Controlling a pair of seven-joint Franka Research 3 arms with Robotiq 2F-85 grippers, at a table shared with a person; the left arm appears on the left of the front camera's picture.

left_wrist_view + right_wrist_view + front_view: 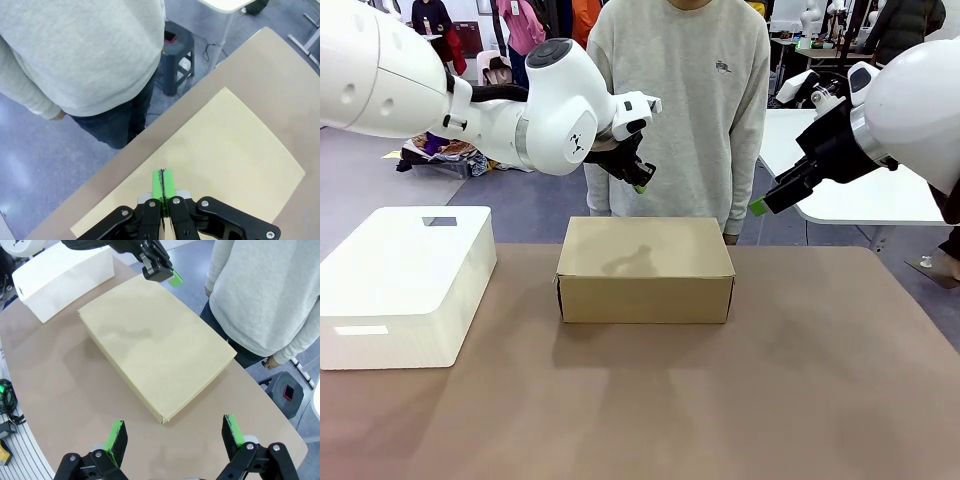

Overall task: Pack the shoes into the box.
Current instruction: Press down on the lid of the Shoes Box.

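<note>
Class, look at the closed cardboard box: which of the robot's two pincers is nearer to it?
Left. The left pincer, shut and empty, hovers just above the cardboard box at its far edge. The right pincer, open, hangs off to the box's right, farther away.

Brown table (800,400) with closed cardboard box (645,270), white container (405,285).
</note>
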